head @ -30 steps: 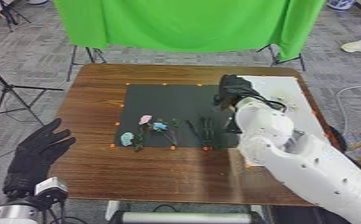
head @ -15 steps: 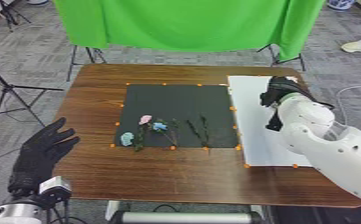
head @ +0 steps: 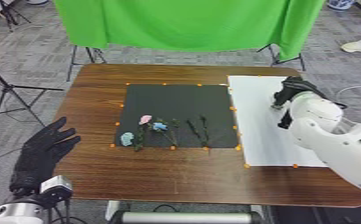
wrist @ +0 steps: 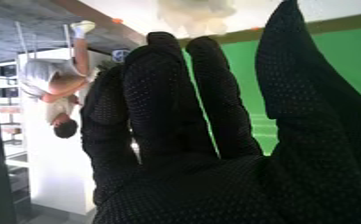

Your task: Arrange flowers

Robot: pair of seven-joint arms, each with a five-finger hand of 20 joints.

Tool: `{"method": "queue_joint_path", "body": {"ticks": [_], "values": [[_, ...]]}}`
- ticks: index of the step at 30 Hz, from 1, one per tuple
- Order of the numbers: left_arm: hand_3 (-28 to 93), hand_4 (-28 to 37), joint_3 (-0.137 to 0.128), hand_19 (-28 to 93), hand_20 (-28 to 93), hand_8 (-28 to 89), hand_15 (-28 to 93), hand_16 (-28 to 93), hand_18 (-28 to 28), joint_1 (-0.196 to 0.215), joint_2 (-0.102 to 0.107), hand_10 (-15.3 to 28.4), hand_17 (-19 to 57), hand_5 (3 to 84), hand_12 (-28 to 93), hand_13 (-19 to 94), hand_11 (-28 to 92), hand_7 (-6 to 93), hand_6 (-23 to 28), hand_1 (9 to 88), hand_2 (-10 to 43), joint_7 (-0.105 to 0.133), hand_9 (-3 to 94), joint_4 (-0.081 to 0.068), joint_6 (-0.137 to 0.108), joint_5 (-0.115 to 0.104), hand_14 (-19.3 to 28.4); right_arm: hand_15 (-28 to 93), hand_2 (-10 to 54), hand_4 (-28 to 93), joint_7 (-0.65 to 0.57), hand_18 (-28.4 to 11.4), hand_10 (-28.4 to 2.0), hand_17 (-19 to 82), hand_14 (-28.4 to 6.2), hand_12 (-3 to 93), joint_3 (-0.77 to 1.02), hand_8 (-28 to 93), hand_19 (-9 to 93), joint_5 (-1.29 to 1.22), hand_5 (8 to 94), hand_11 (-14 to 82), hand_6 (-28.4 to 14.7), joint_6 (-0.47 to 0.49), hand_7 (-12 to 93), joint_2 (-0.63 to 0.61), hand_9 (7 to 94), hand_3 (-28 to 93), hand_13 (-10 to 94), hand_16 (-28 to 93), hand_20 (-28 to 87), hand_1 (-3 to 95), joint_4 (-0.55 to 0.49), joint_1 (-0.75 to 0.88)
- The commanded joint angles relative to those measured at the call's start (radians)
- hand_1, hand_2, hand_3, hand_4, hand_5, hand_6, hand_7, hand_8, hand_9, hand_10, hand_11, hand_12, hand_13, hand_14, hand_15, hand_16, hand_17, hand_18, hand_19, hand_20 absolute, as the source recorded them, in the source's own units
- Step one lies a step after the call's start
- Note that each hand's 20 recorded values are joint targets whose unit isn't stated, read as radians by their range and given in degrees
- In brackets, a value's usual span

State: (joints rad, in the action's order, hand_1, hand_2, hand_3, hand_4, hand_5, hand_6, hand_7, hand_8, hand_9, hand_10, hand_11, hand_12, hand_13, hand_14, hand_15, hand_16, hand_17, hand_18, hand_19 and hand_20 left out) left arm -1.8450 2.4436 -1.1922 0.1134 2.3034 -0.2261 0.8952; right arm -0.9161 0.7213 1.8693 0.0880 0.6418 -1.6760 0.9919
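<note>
I count three coloured blooms on the dark mat: one pink flower [head: 145,119], one blue flower [head: 160,126] and one pale blue flower [head: 127,138]. The pale blue one lies farthest left and nearest me, the pink one farthest from me, and the blue one just right of the pink. Their green stems run toward the near edge of the dark mat [head: 172,100]. Right of them I have two leafy sprigs [head: 205,131] side by side; the greenery near the blue bloom is too tangled for me to count.

My right hand [head: 294,90] is over the white sheet [head: 270,145], near its far right part. In the right wrist view I see its fingers straight and a little spread, thumb wide apart from them, with nothing gripped. Beyond the fingertips there is a pale, blurred clump [wrist: 194,15] on the sheet; I cannot tell how many blooms make it up.

My left hand [head: 45,145] is at the left side of the counter [head: 159,175], its fingers loosely extended, thumb apart. Small orange marks line the mat and the sheet. Behind the counter hangs one green cloth [head: 190,25]
</note>
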Motion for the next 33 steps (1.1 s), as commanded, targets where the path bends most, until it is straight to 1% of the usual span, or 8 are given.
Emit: {"method": "queue_joint_path", "body": {"ticks": [1, 21, 24, 26, 28, 30, 32, 33], "values": [[81, -20.7, 0.007, 57, 3, -10, 53, -10, 23.6, -0.002, 0.0, 20.3, -11.6, 36.0, 10, 25, 30, 14.8, 9.6, 24.1, 4.6, 0.0, 34.8, -0.01, 0.002, -0.002, 26.7, 85, -9.5, -28, -0.019, -23.7, -19.3, 29, -9.8, 13.7, -0.011, -15, 93, -0.005, 53.0, 24.6, -7.3, -0.004, 21, 0.029, 53.6, 91, 64, 7, 32, 34.3, 0.056, -0.007], [81, -20.7, 0.008, 57, 3, -10, 53, -10, 23.6, -0.022, -0.002, 20.4, -11.6, 36.0, 10, 25, 30, 14.9, 9.6, 24.0, 4.6, -0.016, 34.8, -0.018, 0.019, 0.003, 26.7, 85, -9.5, -28, -0.006, -23.7, -18.6, 29, -10.1, 13.7, -0.07, -15, 93, 0.009, 54.8, 24.8, -5.6, -0.006, 22, 0.084, 56.0, 91, 65, 7, 32, 35.3, 0.084, -0.019], [81, -20.8, 0.008, 57, 3, -10, 53, -10, 23.6, -0.022, -0.001, 20.4, -11.6, 36.0, 10, 25, 30, 14.8, 9.6, 24.0, 4.6, -0.01, 34.8, -0.018, 0.018, 0.003, 26.7, 84, -9.5, -28, -0.009, -23.8, -17.9, 29, -10.2, 13.7, -0.074, -16, 93, 0.014, 58.7, 24.5, -4.4, -0.005, 22, 0.087, 59.9, 90, 66, 7, 31, 36.7, 0.085, -0.016], [81, -20.8, 0.01, 57, 3, -10, 53, -10, 23.6, -0.023, -0.001, 20.4, -11.6, 36.0, 10, 25, 30, 14.8, 9.6, 24.1, 4.7, -0.011, 34.8, -0.019, 0.014, 0.001, 26.7, 83, -9.3, -28, -0.006, -23.8, -16.3, 29, -9.9, 14.0, -0.079, -16, 93, 0.024, 62.1, 25.4, -3.0, 0.0, 23, 0.084, 64.8, 89, 68, 8, 31, 38.3, 0.081, -0.011], [81, -20.7, 0.009, 57, 3, -10, 53, -10, 23.6, -0.021, -0.003, 20.4, -11.6, 36.0, 10, 25, 30, 14.9, 9.6, 24.1, 4.7, -0.012, 34.8, -0.018, 0.014, 0.002, 26.8, 82, -9.4, -28, -0.004, -23.6, -15.1, 30, -9.5, 14.5, -0.088, -9, 93, 0.041, 66.9, 26.2, -2.4, -0.018, 24, 0.08, 68.8, 86, 69, 9, 30, 41.6, 0.078, -0.006], [81, -20.7, 0.01, 57, 3, -10, 53, -10, 23.6, -0.019, -0.004, 20.4, -11.6, 35.9, 10, 25, 30, 15.0, 9.6, 24.1, 4.6, -0.013, 34.8, -0.018, 0.014, 0.002, 26.8, 81, -9.5, -28, 0.0, -23.3, -13.3, 31, -9.0, 18.8, -0.088, -5, 93, 0.057, 71.3, 24.1, -1.9, -0.03, 27, 0.08, 74.3, 82, 71, 10, 29, 46.3, 0.075, 0.002], [81, -20.7, 0.009, 57, 3, -10, 53, -10, 23.6, -0.014, -0.005, 20.4, -11.6, 36.0, 10, 25, 30, 14.9, 9.6, 24.1, 4.6, -0.012, 34.8, -0.017, 0.011, 0.0, 26.7, 80, -9.5, -28, -0.002, -23.1, -11.9, 33, -8.0, 24.7, -0.093, -3, 93, 0.067, 77.9, 21.2, -0.4, -0.046, 28, 0.079, 83.1, 80, 74, 11, 29, 50.5, 0.069, 0.003], [81, -20.8, 0.009, 57, 3, -10, 53, -10, 23.6, -0.013, -0.005, 20.4, -11.6, 35.9, 10, 25, 30, 14.9, 9.6, 24.1, 4.6, -0.011, 34.8, -0.016, 0.01, 0.0, 26.8, 80, -9.5, -28, -0.006, -23.1, -11.8, 33, -7.7, 26.3, -0.098, -2, 93, 0.073, 79.3, 20.3, -0.3, -0.061, 27, 0.077, 84.7, 80, 75, 12, 30, 51.3, 0.064, 0.002]]}}
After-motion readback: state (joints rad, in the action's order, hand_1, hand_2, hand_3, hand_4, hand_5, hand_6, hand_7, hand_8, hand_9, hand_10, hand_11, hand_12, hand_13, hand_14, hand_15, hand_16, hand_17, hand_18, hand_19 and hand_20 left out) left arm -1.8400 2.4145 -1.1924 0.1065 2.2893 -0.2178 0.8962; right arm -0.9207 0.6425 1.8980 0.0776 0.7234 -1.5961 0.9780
